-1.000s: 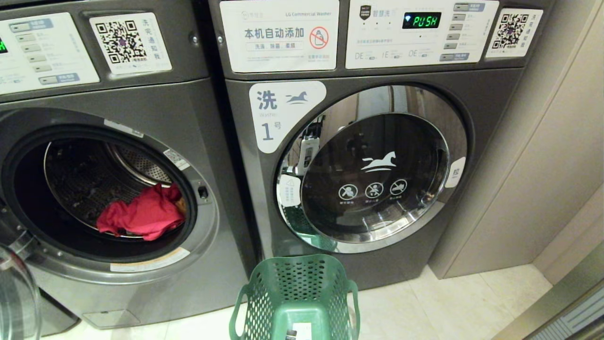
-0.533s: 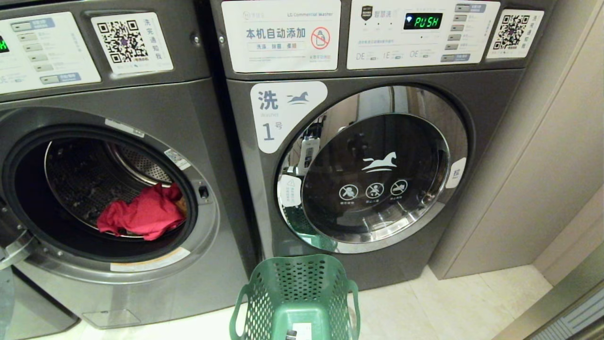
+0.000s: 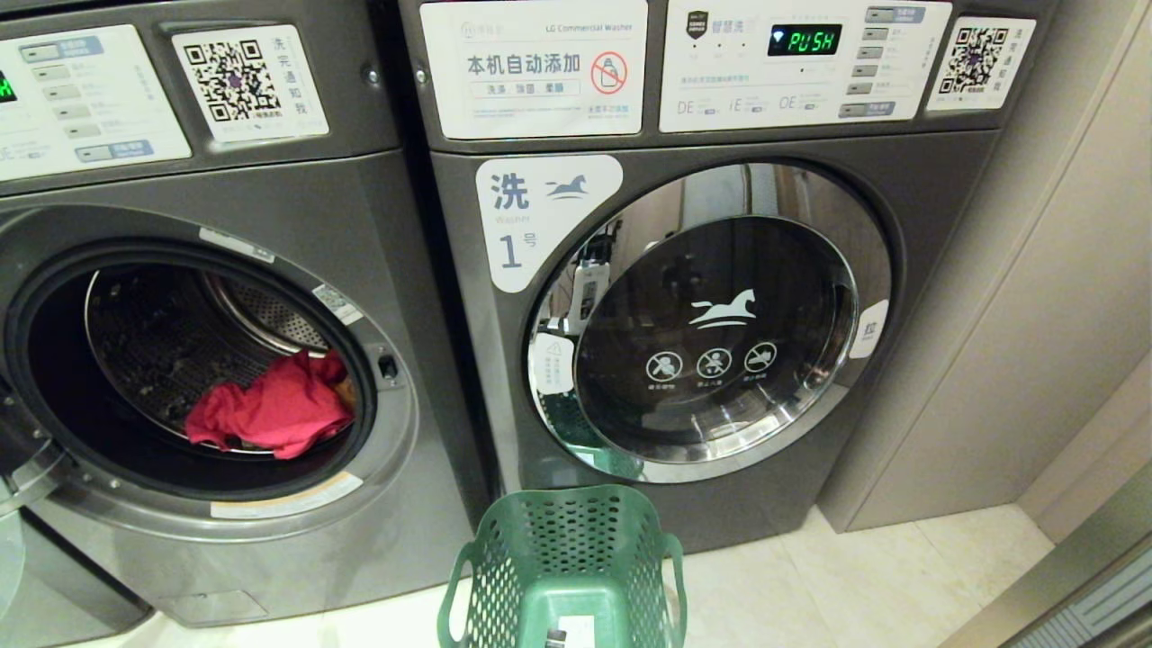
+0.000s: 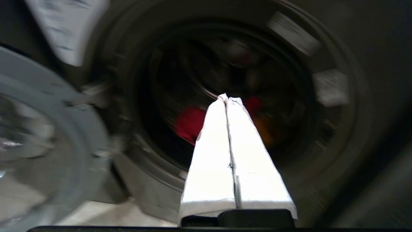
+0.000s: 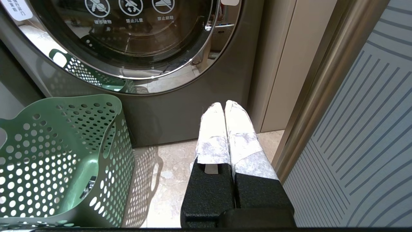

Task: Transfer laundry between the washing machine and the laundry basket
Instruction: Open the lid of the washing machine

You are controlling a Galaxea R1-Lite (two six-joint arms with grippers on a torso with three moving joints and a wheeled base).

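Note:
The washing machine (image 3: 297,189) on the left stands with its round opening uncovered. A red-pink piece of laundry (image 3: 270,409) lies at the drum's front lip, and an orange-yellow bit (image 3: 345,391) shows at its right edge. The green laundry basket (image 3: 567,558) sits on the floor in front of the two machines. My left gripper (image 4: 227,98) is shut and empty. It hangs in front of the opening, pointing at the red cloth (image 4: 190,124) and the orange cloth (image 4: 262,127), and is outside the head view. My right gripper (image 5: 224,104) is shut, parked low beside the basket (image 5: 64,154).
The washer marked 1 (image 3: 711,324) on the right has its chrome-rimmed door closed. The open washer's glass door (image 4: 38,129) is swung out to the left, a sliver of it (image 3: 9,549) showing at the head view's edge. A beige panel wall (image 3: 1035,297) closes the right side.
The open glass door has slid almost out of the head view's lower left corner. The laundry and the basket have not moved.

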